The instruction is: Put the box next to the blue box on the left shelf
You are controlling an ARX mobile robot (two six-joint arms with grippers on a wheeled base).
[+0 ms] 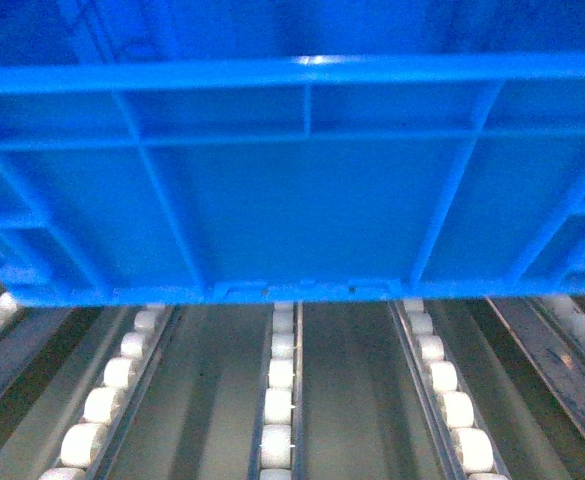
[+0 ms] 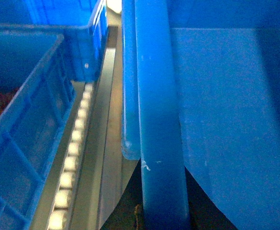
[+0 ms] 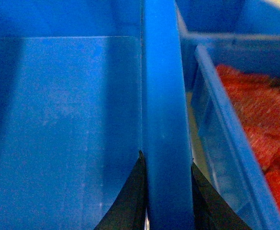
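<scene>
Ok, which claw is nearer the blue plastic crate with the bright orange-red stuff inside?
Right. The right claw clamps the rim of the large bright blue plastic open-top crate, just beside that neighbouring crate; the left claw clamps the opposite rim, farther off.

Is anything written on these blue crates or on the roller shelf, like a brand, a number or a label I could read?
No readable text shows in any of the three views.
The carried crate: plain ribbed blue wall, no lettering or sticker visible.
Its rim, clamped between the right gripper fingers: bare plastic.
The neighbouring crates on the roller shelf: no marks visible.
The rollers and rails: no signs or numbers.
</scene>
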